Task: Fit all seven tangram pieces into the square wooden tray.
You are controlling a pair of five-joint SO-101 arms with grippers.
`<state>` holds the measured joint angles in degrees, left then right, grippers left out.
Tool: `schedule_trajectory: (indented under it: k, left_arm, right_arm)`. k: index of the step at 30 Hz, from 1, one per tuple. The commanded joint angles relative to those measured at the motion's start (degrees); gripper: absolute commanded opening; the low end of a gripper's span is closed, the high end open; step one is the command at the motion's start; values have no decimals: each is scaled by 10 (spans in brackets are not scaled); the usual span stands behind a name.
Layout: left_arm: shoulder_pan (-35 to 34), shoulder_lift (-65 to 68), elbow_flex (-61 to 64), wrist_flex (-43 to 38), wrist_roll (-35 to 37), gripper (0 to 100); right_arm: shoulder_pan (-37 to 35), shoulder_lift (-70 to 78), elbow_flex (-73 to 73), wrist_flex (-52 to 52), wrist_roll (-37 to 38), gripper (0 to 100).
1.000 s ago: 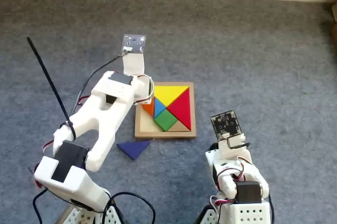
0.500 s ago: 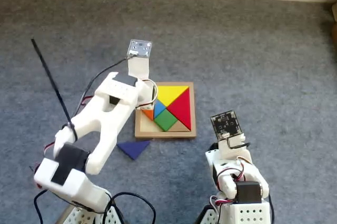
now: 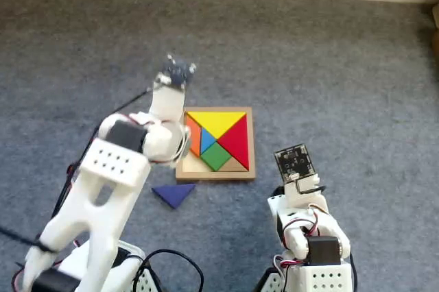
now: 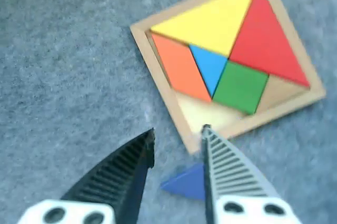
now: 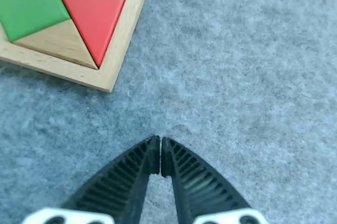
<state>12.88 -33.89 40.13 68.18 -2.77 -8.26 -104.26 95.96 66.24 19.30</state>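
The square wooden tray (image 3: 248, 142) holds a yellow triangle (image 3: 216, 123), a red triangle (image 3: 235, 141), an orange parallelogram (image 3: 194, 137), a small light blue triangle (image 3: 207, 140), a green square (image 3: 215, 156) and a small wood-coloured triangle. Bare wood shows in one spot at its near left corner. A dark blue triangle (image 3: 174, 193) lies on the carpet just in front of the tray's near left corner. My left gripper (image 4: 178, 132) hangs open and empty above that corner, with the dark blue triangle (image 4: 184, 183) beneath its fingers. My right gripper (image 5: 159, 141) is shut over carpet near the tray's near right corner (image 5: 110, 74).
Grey carpet (image 3: 329, 66) covers the whole work area. The left arm's white body (image 3: 110, 168) stands to the left of the tray, and the right arm's base (image 3: 309, 244) sits at the front right. A black cable (image 3: 164, 258) loops at the front edge.
The left arm has lifted up and back from the tray's left side. The orange parallelogram, earlier at its gripper, now lies flat in the tray. The right arm has kept still.
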Motion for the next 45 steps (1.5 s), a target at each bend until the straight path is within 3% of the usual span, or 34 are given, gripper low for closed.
schedule_trajectory:
  k: [1, 14, 26, 38, 45]
  left_arm:
    - [-11, -37, 23, 28, -43, 235]
    - [-15, -36, 141, 35, -278, 254]
    - [-15, 146, 151, -103, -282, 252]
    - [13, 261, 55, -85, -281, 246]
    - [15, 279, 44, -71, -281, 82]
  right_arm:
    - [7, -10, 65, -11, 1, 24]
    - [7, -10, 65, -11, 1, 24]
    - [7, -10, 65, -11, 1, 24]
    - [7, -10, 65, -11, 1, 24]
    - [7, -10, 65, -11, 1, 24]
